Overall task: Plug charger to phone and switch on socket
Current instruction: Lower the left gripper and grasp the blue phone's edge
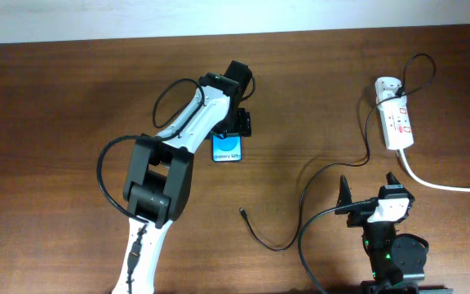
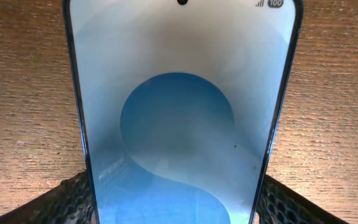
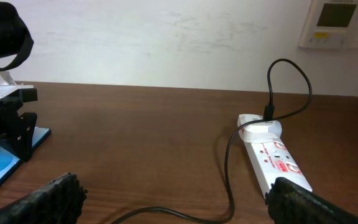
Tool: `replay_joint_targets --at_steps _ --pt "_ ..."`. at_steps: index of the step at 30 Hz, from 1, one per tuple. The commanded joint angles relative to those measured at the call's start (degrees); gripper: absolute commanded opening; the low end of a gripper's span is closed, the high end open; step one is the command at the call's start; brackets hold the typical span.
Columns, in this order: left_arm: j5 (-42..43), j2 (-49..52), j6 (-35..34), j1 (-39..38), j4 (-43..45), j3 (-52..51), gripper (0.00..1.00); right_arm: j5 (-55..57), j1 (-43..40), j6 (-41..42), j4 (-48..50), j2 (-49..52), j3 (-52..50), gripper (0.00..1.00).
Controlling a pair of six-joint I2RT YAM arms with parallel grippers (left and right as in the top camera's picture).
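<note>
On the worktop (image 1: 55,98), the socket (image 1: 397,124) lies well right of the phone (image 1: 228,149); the plug end of the charger (image 1: 244,213) lies before the phone.

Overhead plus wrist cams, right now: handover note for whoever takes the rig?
Left gripper: shut on the phone, fingers against both long edges. The phone lies on the table with its screen lit.
Right gripper: open, empty, near the front edge.
Charger: its white adapter sits at the far end of the socket. Its plug tip lies loose on the table, between the phone and the right gripper.
Done: phone held.
Left: pick up the plug tip, plug it into the phone, switch the socket on. The switch's position is too small to read.
</note>
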Motion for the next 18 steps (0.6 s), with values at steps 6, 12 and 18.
replay_joint_targets --at_steps 6,12,18 --pt "0.63 1.55 0.35 1.22 -4.31 5.05 0.74 0.68 -0.42 0.26 -0.31 -0.33 -0.31 0.98" --pt "0.63 1.55 0.35 1.38 -5.49 5.79 0.79 0.68 -0.42 0.26 -0.31 -0.33 -0.31 0.98" --pt "1.73 1.55 0.35 1.60 -12.70 13.20 0.79 0.68 -0.42 0.26 -0.28 -0.33 -0.31 0.98"
